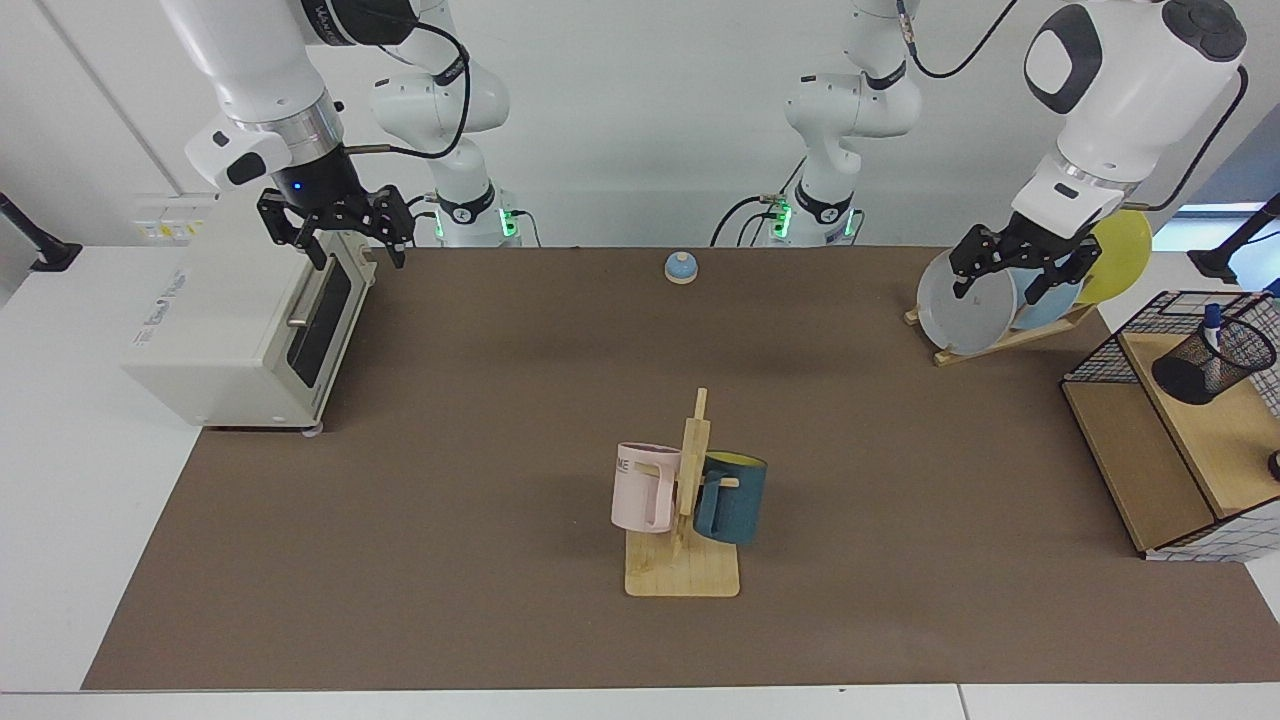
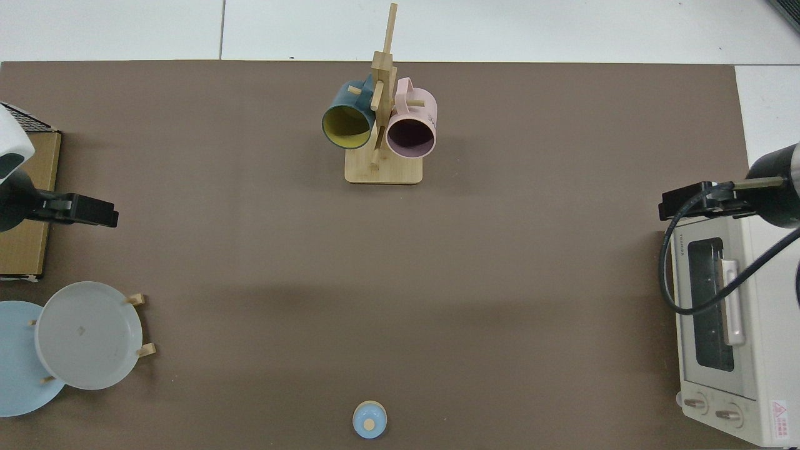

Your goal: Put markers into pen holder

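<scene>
Brown mat (image 1: 500,420): mug rack (image 1: 685,520) centre, toaster oven (image 1: 240,320) beside right claw (image 1: 340,240).

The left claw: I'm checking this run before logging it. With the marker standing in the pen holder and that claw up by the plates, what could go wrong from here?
1. The left claw, open and empty, hangs just in front of the grey plate on its wooden rack; a low sweep might clip it.
2. The pen holder stands upright on the shelf inside the wire basket, but if knocked it may tip with the marker.
3. The right claw waits open above the toaster oven, touching nothing.
</scene>
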